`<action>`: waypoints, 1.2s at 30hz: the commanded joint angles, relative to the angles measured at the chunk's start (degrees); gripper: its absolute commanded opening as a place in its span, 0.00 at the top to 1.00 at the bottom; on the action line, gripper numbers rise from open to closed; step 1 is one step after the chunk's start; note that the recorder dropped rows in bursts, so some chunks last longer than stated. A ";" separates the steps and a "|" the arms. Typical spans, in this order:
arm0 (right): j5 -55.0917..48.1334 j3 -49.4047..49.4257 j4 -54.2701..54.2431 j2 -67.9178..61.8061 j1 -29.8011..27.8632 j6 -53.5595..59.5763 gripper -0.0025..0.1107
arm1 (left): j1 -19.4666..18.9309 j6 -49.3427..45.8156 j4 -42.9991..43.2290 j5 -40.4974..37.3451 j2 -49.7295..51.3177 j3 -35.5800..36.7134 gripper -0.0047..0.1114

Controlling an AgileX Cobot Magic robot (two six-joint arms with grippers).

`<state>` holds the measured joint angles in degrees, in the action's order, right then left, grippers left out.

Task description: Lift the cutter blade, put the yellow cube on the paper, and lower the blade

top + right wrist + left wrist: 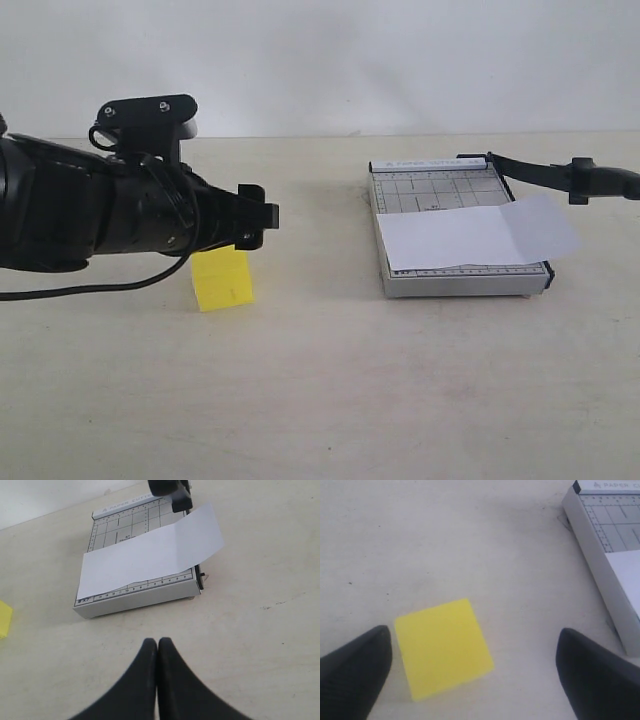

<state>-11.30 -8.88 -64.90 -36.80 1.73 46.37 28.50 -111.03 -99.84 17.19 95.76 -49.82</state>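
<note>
The yellow cube (222,280) (442,647) sits on the tabletop, left of the grey cutter board (455,280) (135,602). My left gripper (262,216) (474,632) hovers just above it, open wide; the cube lies nearer one finger and touches neither. The white paper (480,235) (150,555) lies across the board and overhangs its right edge. The cutter blade (545,172) stands raised off the board, its thick handle (600,180) (172,490) in the air. My right gripper (158,642), out of the exterior view, is shut on nothing, short of the board's front edge.
The left arm's bulky black body (90,210) and a trailing cable (90,290) fill the left side. A corner of the cutter board (600,540) shows in the left wrist view. Beige tabletop (330,380) stretches in front.
</note>
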 commanded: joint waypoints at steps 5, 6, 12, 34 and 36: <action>0.16 0.17 0.12 0.13 0.30 0.48 0.98 | 0.11 0.64 -0.11 1.10 3.15 0.55 0.23; 0.16 0.17 0.12 0.13 0.30 0.48 0.98 | 0.11 0.64 -0.11 1.33 3.93 0.55 0.23; -0.24 0.17 0.12 0.13 0.30 0.47 0.98 | 0.11 1.13 -0.11 0.78 7.60 0.43 0.23; 0.08 0.17 0.12 0.13 0.30 0.58 0.98 | 0.11 0.64 -0.11 -1.94 11.33 -4.46 0.92; 0.40 0.17 0.12 0.13 0.30 0.58 0.98 | 0.11 0.49 -0.11 -2.46 11.33 -4.46 0.92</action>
<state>-11.42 -8.88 -64.90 -36.80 1.73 46.37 28.50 -110.23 -99.84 16.22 107.09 -53.93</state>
